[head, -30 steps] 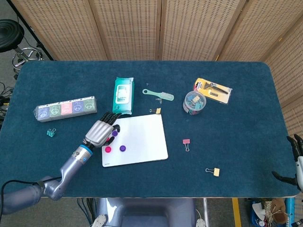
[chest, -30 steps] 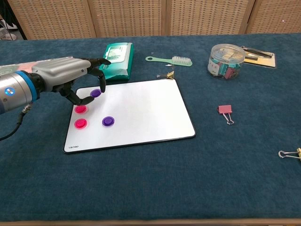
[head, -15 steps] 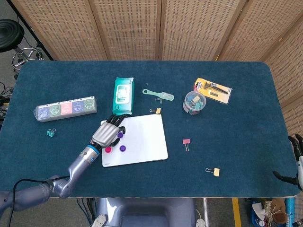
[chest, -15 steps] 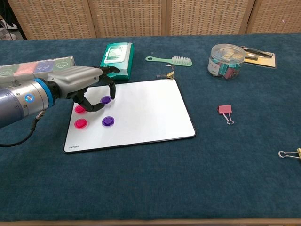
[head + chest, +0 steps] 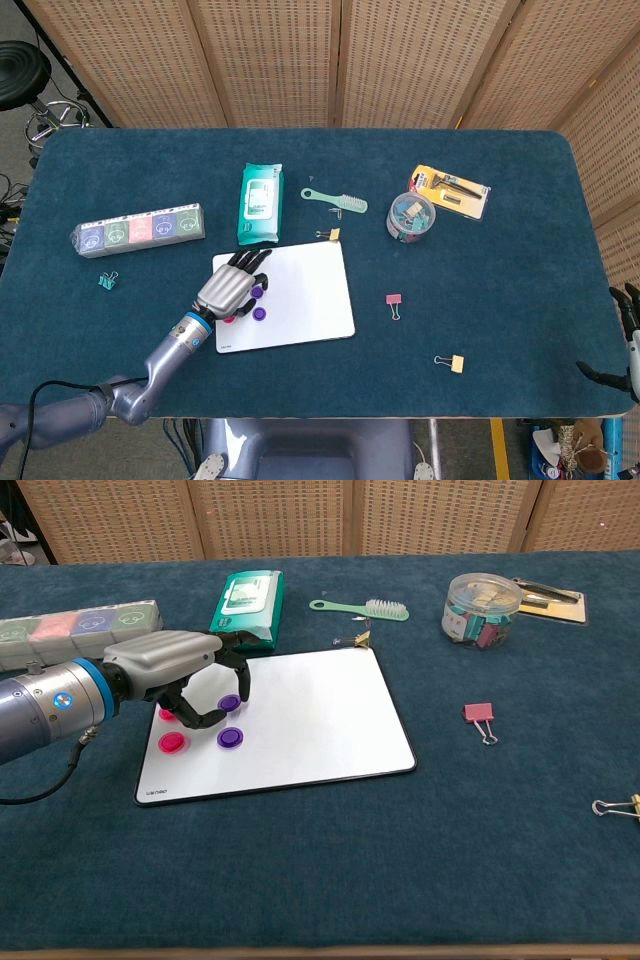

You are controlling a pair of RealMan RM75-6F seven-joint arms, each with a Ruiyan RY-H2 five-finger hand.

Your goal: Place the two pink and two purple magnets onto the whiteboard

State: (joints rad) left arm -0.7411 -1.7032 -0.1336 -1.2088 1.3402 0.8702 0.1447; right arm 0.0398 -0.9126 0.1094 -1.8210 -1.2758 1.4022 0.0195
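Observation:
The whiteboard (image 5: pixel 320 710) (image 5: pixel 310 290) lies flat left of the table's middle. My left hand (image 5: pixel 175 670) (image 5: pixel 228 288) hovers over its left part, with a purple magnet (image 5: pixel 230 702) (image 5: pixel 256 293) pinched between thumb and fingertip, low at the board's surface. A second purple magnet (image 5: pixel 230 737) (image 5: pixel 259 313) and a pink magnet (image 5: pixel 173 742) lie on the board just in front of the hand. The other pink magnet (image 5: pixel 166 715) shows partly under the thumb. My right hand (image 5: pixel 628 340) hangs off the table's right edge, fingers apart, holding nothing.
A green wipes pack (image 5: pixel 246 608) and a green brush (image 5: pixel 362 607) lie behind the board, a small clip (image 5: pixel 356 640) at its far corner. A jar of clips (image 5: pixel 482 608), a pink binder clip (image 5: pixel 480 716) and a yellow one (image 5: pixel 620 806) lie right. A long box (image 5: pixel 75 630) sits far left.
My left hand has moved right and a little nearer over the board, carrying the purple magnet from the board's far left corner toward the other purple one. The right hand has stayed still.

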